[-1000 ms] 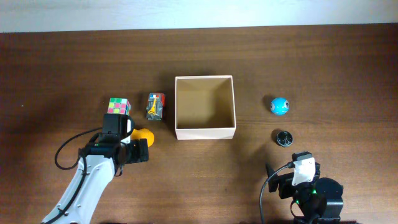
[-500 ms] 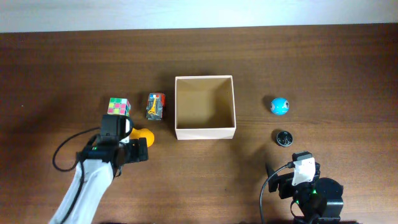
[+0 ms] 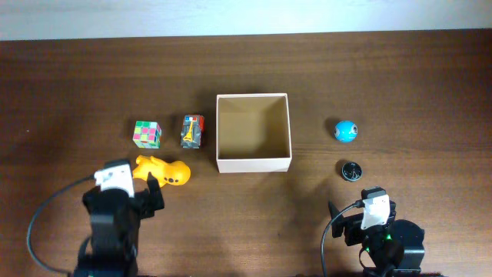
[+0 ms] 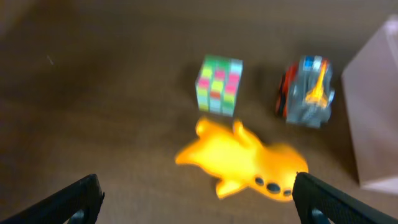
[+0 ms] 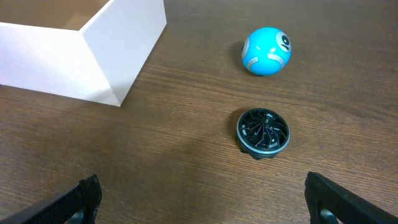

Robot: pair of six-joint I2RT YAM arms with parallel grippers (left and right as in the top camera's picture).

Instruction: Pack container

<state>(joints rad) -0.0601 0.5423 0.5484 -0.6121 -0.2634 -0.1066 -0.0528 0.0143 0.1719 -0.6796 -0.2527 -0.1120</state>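
The container [image 3: 254, 163], a square white cardboard box with a tan inside, stands open at the table's middle; its corner shows in the right wrist view [image 5: 93, 56]. An orange toy [image 3: 163, 170] lies left of it, also in the left wrist view [image 4: 245, 160]. My left gripper [image 4: 196, 202] is open and empty, pulled back just short of the orange toy. My right gripper [image 5: 202, 202] is open and empty near the front edge, short of a black disc [image 5: 263, 132].
A colourful cube [image 3: 147, 133] and a small toy car [image 3: 192, 131] lie left of the box. A blue ball [image 3: 346, 131] and the black disc [image 3: 351, 170] lie right of it. The ball also shows in the right wrist view [image 5: 266, 50].
My left arm has drawn back toward the front edge, uncovering the orange toy on the table. The right arm has not moved.
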